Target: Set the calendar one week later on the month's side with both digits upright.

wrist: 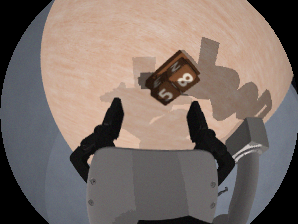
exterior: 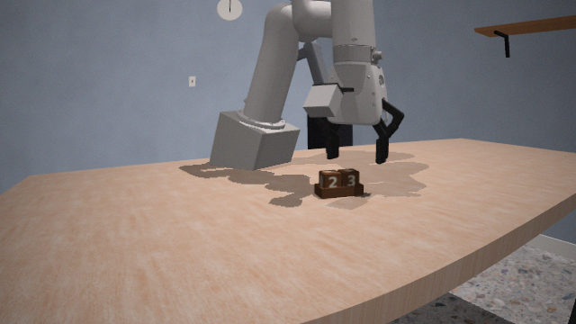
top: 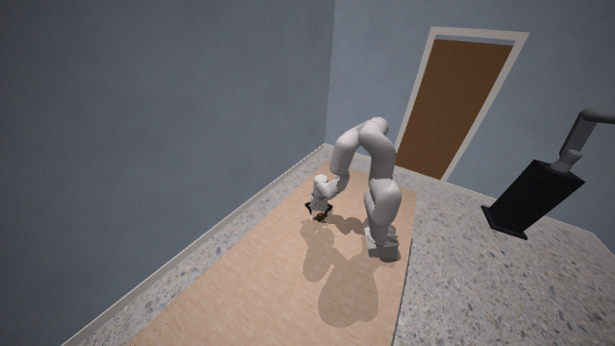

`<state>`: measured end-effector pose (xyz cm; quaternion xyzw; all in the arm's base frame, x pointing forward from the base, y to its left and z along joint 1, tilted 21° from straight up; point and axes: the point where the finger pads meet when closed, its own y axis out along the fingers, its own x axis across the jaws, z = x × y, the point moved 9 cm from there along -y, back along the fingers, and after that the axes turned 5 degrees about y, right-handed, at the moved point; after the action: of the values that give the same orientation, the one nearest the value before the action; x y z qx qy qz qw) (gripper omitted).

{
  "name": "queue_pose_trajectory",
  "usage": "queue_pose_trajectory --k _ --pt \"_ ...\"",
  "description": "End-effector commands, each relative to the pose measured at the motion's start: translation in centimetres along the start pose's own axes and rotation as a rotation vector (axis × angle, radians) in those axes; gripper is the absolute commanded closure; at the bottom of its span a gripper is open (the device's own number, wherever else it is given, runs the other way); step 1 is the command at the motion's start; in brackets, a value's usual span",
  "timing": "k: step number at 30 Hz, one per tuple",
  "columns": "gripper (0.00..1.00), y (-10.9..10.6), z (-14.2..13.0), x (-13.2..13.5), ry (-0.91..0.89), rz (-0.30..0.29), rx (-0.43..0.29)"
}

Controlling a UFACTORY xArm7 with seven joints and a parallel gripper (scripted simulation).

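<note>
The gripper [top: 319,217] [exterior: 356,159] [wrist: 156,111] hangs over the bench [top: 269,269] [exterior: 202,252] [wrist: 80,60] with its fingers wide apart and nothing between them. The tray [exterior: 339,193], inward from the bench's near edge and well apart from its corners, carries the left cube [exterior: 330,180] showing 2 and the right cube [exterior: 350,178] showing 3, side by side. If that is the month side, the target is 30. The step in hand looks like lining up: turn the fingers square to one cube's free faces, centre over it, descend straight, and avoid nudging its neighbour or tipping the tray.
</note>
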<state>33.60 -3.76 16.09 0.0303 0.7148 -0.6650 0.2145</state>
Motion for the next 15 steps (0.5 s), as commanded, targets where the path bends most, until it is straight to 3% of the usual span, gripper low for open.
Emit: queue_pose_trajectory --k 1,10,15 --pt "0.00 0.0 0.7 2.4 -0.050 0.007 -0.006" --pt "0.00 0.0 0.9 3.0 -0.181 0.008 -0.006" --pt "0.00 0.0 1.5 5.3 -0.181 0.008 -0.006"
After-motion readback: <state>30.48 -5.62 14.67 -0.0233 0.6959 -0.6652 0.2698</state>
